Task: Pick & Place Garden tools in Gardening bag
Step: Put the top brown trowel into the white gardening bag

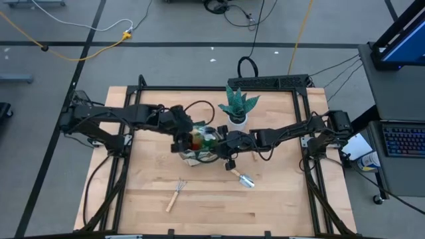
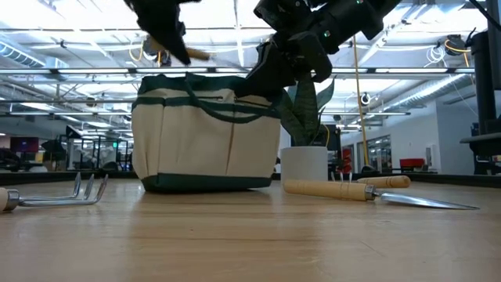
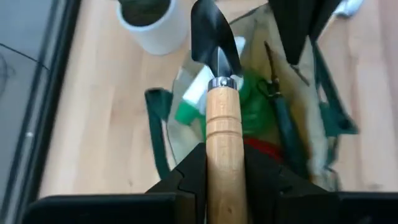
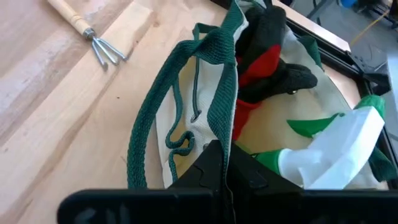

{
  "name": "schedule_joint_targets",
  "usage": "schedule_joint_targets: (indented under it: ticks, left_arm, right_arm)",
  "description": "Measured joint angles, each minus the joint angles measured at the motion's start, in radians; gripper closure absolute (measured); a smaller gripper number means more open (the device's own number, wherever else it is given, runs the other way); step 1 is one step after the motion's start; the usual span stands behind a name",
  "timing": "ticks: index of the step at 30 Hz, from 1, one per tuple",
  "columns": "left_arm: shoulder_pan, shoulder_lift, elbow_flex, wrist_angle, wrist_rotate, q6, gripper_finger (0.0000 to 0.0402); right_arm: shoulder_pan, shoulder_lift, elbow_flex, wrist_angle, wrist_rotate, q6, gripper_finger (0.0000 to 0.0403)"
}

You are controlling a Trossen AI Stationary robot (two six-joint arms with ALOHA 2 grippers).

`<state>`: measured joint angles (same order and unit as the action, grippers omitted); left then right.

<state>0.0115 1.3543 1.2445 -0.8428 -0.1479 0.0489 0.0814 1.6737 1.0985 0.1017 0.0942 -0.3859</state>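
Gardening bag (image 1: pixel 201 147), a tan tote with dark green trim, stands near the middle of the tabletop (image 1: pixel 199 206), just beside the white pot of the teal spiky plant (image 1: pixel 238 106). Inside it lie the green spray bottle (image 4: pixel 336 146), the red-black gloves (image 4: pixel 267 53) and the pruning shears (image 3: pixel 283 118). The left gripper (image 3: pixel 224 171) hangs over the open mouth of the bag, its fingers clenched on the wooden handle of a dark-bladed trowel (image 3: pixel 221 81) whose blade points down toward the contents. The right gripper (image 4: pixel 225 163) sits at the bag's rim, fingers pinched shut on its green trim, apparently holding the mouth open. Step in hand, as judged: delivery of the trowel into the bag. The next move calls for lowering the blade past the bottle and shears, then releasing the handle so that the tool drops inside, not against the rim. Still on the tabletop are a wooden-handled rake (image 1: pixel 176 193) and a second trowel (image 1: pixel 242 178), both well clear of the bag; another wooden handle (image 2: pixel 383 181) lies near the pot, its head not legible.
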Motion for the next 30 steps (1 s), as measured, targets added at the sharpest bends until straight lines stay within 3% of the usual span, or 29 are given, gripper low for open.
schedule_joint_targets:
  ticks: [10, 17, 23, 30]
  left_arm:
    - [-0.084, 0.000, 0.023, -0.137, 0.067, -0.054, 0.0326]
    - [-0.083, 0.061, 0.031, -0.176, 0.053, -0.014, 0.0326]
    - [-0.077, 0.253, 0.227, -0.403, -0.097, 0.056, 0.0326]
    - [-0.084, 0.447, 0.455, -0.500, -0.113, 0.167, 0.0326]
  right_arm:
    - [-0.001, 0.000, 0.000, 0.000, 0.006, 0.002, 0.0403]
    - [-0.001, 0.000, 0.000, 0.001, 0.006, -0.025, 0.0403]
    - [-0.001, 0.001, 0.000, 0.001, 0.006, -0.021, 0.0403]
    - [0.000, 0.001, 0.000, 0.000, 0.005, -0.019, 0.0403]
